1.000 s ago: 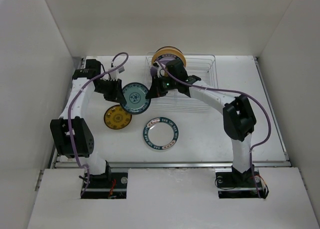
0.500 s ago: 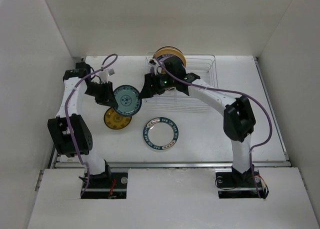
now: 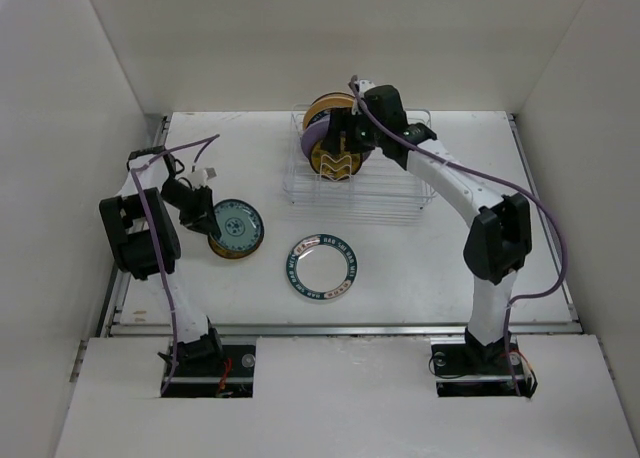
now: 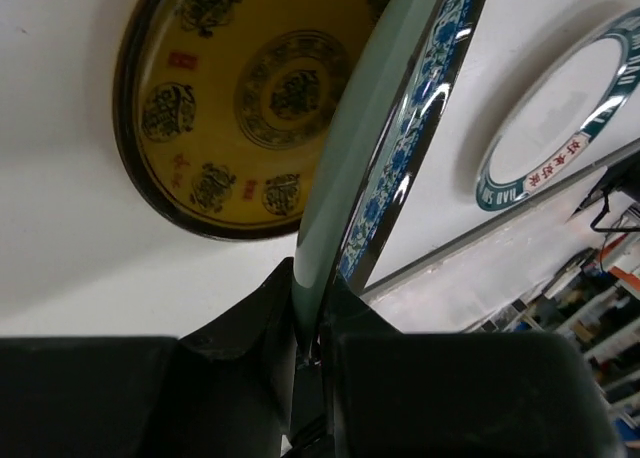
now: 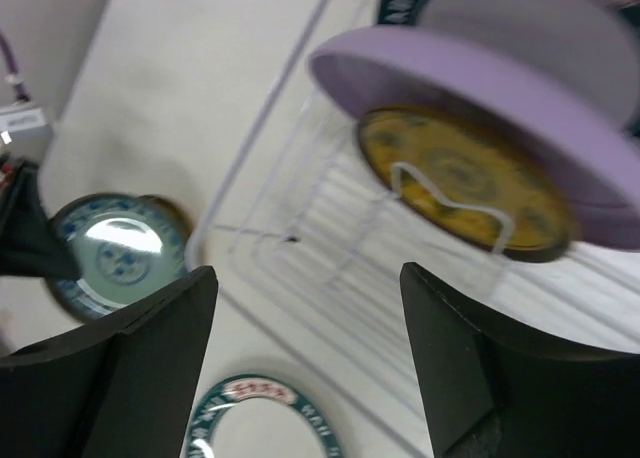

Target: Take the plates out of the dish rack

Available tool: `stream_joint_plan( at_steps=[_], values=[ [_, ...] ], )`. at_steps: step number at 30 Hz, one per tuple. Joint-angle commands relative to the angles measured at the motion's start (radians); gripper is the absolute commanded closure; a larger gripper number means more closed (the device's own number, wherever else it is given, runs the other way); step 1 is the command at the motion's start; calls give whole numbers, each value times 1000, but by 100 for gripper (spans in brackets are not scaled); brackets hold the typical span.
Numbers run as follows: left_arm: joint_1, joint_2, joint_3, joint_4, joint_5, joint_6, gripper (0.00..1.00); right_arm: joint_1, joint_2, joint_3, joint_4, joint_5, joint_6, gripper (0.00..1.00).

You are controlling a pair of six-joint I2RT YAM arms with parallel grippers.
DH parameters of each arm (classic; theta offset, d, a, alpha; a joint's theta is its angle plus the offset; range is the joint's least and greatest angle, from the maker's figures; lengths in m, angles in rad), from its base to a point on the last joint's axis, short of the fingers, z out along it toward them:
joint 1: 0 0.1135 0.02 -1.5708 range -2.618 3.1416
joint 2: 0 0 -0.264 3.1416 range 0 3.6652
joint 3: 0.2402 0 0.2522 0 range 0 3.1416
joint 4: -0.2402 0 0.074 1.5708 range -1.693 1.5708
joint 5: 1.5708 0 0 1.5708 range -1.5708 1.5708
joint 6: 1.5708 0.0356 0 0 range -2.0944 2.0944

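My left gripper is shut on the rim of a pale green plate with a blue patterned rim. The plate is tilted over a small gold-patterned plate that lies on the table. A white plate with a teal rim lies flat mid-table. The dish rack holds a lavender plate, a gold-patterned plate and a tan-yellow one, all upright. My right gripper hovers open above the rack's left end, holding nothing.
White walls enclose the table on the left, right and back. The rack's right half shows only bare wires. A metal rail runs along the table's near edge.
The right gripper let go of the blue-rimmed plate, opened and swung back up to the rack. The left arm carried that plate left and nearer, over the gold plate.
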Motion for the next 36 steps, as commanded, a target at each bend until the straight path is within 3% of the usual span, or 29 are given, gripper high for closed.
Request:
stream_joint_plan(
  at_steps=[1, 5, 11, 12, 14, 17, 20, 24, 34, 36],
  values=[
    [-3, 16, 19, -26, -9, -13, 100, 12, 4, 95, -41, 192, -146, 21],
    [-3, 30, 31, -26, -36, -22, 93, 12, 81, 186, -76, 270, -202, 23],
    [-21, 74, 73, -95, -62, 25, 58, 3, 124, 229, -76, 345, -240, 23],
    [-21, 74, 73, -106, -62, 26, 58, 3, 124, 229, -76, 346, -249, 23],
    [-30, 74, 82, -118, -78, 38, 47, 3, 133, 229, -76, 346, -249, 23],
    [-53, 84, 82, -129, -162, 38, 39, 3, 133, 220, -76, 365, -249, 23],
    [-75, 93, 106, -129, -275, 38, 34, 3, 156, 232, -76, 385, -269, 23],
    [-75, 81, 117, -140, -297, 26, 27, 3, 205, 269, -76, 407, -278, 24],
    [-75, -21, 149, -150, -268, -14, 27, 3, 349, 371, -76, 424, -373, 24],
    [-75, -33, 149, -160, -268, -14, 27, 3, 362, 371, -66, 424, -395, 33]
  ],
)
